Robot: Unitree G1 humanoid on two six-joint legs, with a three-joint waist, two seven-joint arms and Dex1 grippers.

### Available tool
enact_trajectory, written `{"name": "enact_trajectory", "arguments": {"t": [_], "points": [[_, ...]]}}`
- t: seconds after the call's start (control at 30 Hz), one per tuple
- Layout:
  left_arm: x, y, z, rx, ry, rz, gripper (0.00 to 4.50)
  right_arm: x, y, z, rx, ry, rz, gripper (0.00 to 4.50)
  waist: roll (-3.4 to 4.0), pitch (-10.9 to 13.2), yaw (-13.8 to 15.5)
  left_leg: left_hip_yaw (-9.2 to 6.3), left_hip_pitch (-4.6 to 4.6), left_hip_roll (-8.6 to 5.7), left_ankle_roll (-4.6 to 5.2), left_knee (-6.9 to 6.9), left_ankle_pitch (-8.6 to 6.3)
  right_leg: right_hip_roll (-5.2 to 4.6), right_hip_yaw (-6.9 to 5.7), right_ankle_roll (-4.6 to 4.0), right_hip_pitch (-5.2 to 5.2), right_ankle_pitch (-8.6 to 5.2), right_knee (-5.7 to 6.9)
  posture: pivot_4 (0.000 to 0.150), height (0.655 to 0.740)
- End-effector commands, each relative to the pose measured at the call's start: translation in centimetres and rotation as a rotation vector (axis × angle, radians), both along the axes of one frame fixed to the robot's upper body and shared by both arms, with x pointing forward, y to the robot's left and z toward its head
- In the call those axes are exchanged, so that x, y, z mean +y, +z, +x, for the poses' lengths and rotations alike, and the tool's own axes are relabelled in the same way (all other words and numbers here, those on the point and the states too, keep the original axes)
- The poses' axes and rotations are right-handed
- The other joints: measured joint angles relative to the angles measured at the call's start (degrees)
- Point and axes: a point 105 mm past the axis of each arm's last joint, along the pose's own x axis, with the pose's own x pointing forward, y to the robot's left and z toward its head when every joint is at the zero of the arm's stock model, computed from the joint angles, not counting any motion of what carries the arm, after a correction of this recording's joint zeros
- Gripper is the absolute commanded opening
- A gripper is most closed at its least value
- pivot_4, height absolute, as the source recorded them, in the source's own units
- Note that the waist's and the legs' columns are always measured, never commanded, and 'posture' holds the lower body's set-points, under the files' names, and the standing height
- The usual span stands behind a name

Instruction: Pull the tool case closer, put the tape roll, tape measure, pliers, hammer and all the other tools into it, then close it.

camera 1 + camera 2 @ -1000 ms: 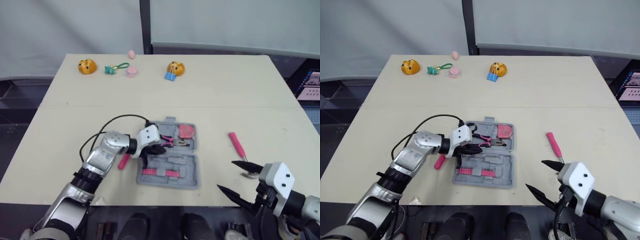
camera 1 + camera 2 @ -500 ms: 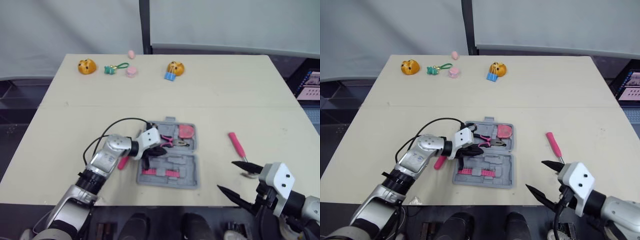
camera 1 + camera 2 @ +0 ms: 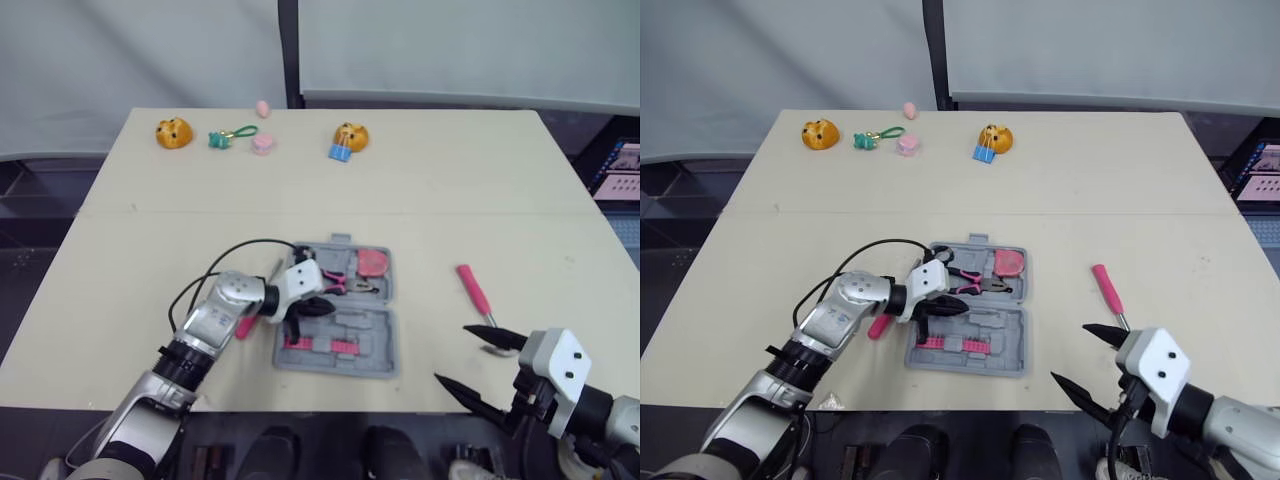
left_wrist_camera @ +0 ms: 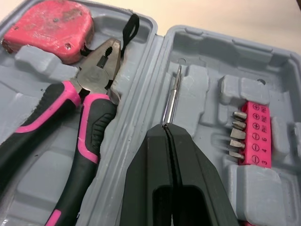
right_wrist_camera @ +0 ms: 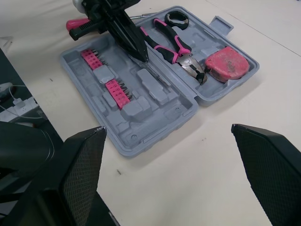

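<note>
The grey tool case [image 3: 379, 355] lies open in the middle of the table. Its far half holds pink-handled pliers [image 4: 84, 117] and a red tape measure [image 4: 47, 28]. Pink bit strips [image 4: 251, 134] sit in its near half. My left gripper [image 3: 318, 305] reaches into the case, shut on a thin metal rod [image 4: 171, 101] that points along the hinge ridge. A pink-handled tool [image 3: 246, 323] lies on the table just left of the case, partly behind my left arm. A pink hammer [image 3: 473, 290] lies right of the case. My right gripper [image 3: 478, 363] hangs wide open at the table's front right edge.
Along the far edge sit two orange toy figures [image 3: 174, 132] [image 3: 350, 136], a green keychain [image 3: 228, 136] and small pink pieces [image 3: 263, 144]. A black cable [image 3: 235, 250] loops over my left arm. The table drops off close behind my right gripper.
My left gripper has slid a little to the right, further over the case, still shut on the rod. My right gripper has sunk slightly.
</note>
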Motion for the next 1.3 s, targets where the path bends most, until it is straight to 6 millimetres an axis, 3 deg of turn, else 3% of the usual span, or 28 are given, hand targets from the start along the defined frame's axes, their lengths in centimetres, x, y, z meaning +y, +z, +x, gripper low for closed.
{"name": "enact_trajectory", "arguments": {"t": [0.03, 0.4, 0.8, 1.3], "points": [[0.1, -0.2, -0.2, -0.017, 0.001, 0.03, 0.05, 0.2, 0.8, -0.2, -0.035, -0.002, -0.005, 4.5, 0.0, 0.0, 0.0, 0.0, 0.0, 0.0, 0.0, 0.0, 0.0, 0.0, 0.0, 0.0, 0.0, 0.0, 0.0, 0.15, 0.7121], [0.1, -1.1, -0.2, 0.01, 0.031, 0.041, 0.05, 0.2, 0.9, -0.2, -0.035, -0.002, -0.009, 4.5, 0.01, 0.0, 0.0, 0.0, 0.02, 0.0, 0.0, 0.0, 0.0, 0.0, 0.0, 0.0, 0.01, 0.0, 0.0, 0.15, 0.7121], [0.9, -3.9, -1.2, 0.065, 0.056, 0.094, 0.05, 0.1, 1.0, 0.0, -0.035, -0.003, -0.013, 4.5, 0.07, -0.2, 0.0, 0.0, 0.09, 0.01, 0.0, -0.02, -0.01, 0.0, 0.01, 0.0, 0.06, 0.0, -0.01, 0.15, 0.7121], [1.6, -5.8, -1.1, 0.166, 0.143, 0.087, 0.05, 0.0, 1.1, 0.0, -0.034, -0.003, -0.021, 4.5, 0.3, -0.8, 0.1, -0.01, 0.16, 0.01, 0.01, -0.03, -0.02, 0.0, 0.02, 0.0, 0.13, 0.0, -0.04, 0.15, 0.7121]]}}
